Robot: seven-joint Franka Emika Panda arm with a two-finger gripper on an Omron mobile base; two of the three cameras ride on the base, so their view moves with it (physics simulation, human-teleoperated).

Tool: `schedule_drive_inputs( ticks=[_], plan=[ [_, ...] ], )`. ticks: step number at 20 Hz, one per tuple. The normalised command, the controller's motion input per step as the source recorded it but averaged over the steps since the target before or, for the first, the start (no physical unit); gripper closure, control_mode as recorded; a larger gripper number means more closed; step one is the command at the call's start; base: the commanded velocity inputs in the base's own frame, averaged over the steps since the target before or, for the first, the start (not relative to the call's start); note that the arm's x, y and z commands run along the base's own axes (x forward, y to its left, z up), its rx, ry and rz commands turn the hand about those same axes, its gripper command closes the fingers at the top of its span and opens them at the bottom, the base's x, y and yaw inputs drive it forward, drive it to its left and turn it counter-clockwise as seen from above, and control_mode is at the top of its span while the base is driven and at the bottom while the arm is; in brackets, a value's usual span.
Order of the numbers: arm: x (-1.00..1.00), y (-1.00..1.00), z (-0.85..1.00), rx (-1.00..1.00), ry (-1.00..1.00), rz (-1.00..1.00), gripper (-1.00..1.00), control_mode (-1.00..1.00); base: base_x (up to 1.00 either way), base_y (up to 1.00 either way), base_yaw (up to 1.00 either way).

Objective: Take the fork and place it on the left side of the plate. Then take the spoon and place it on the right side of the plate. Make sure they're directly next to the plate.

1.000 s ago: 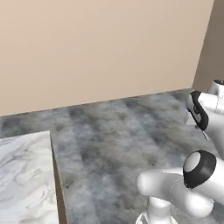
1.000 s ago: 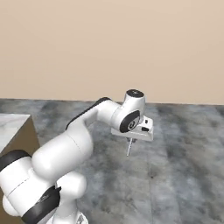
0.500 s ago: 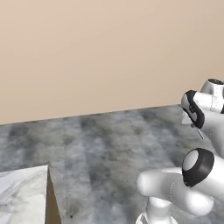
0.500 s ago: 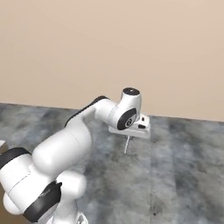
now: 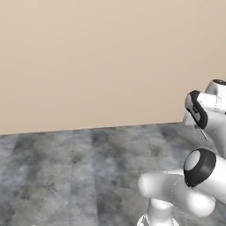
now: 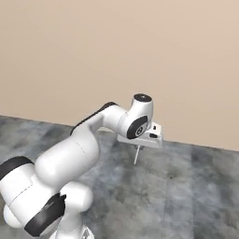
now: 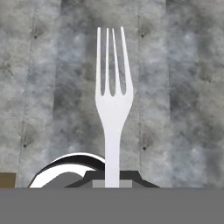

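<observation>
My gripper (image 7: 112, 180) is shut on the handle of the fork (image 7: 113, 100), a slim pale-grey utensil whose tines point away from the hand over the floor. In the right base view the gripper (image 6: 138, 147) hangs at mid-height in front of the wall, and the fork (image 6: 136, 157) pokes down from it. The left base view has the gripper (image 5: 197, 123) at the right edge, with the fork (image 5: 203, 133) as a thin sliver below it. The plate and the spoon are out of view.
A grey mottled tiled floor (image 6: 186, 196) spreads below the arm. A plain beige wall (image 5: 97, 62) closes the scene behind it.
The whole picture has shifted as the base moves: the marble counter corner has slid out at the left of the left base view. The gripper stays shut on the fork.
</observation>
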Motion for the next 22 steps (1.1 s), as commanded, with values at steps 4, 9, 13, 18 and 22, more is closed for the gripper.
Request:
schedule_drive_inputs(
  ticks=[4, 9, 13, 18, 22],
  plan=[
    [0.00, 0.00, 0.00, 0.00, 0.00, 0.00, 1.00, 1.00, 1.00, -0.14, 0.39],
    [0.00, 0.00, 0.00, 0.00, 0.00, 0.00, 1.00, 1.00, 1.00, -0.07, 0.51],
    [0.00, 0.00, 0.00, 0.00, 0.00, 0.00, 1.00, 1.00, 1.00, -0.15, 0.58],
    [0.00, 0.00, 0.00, 0.00, 0.00, 0.00, 1.00, 1.00, 1.00, -0.16, 0.60],
    [0.00, 0.00, 0.00, 0.00, 0.00, 0.00, 1.00, 1.00, 1.00, -0.11, 0.61]
  ],
)
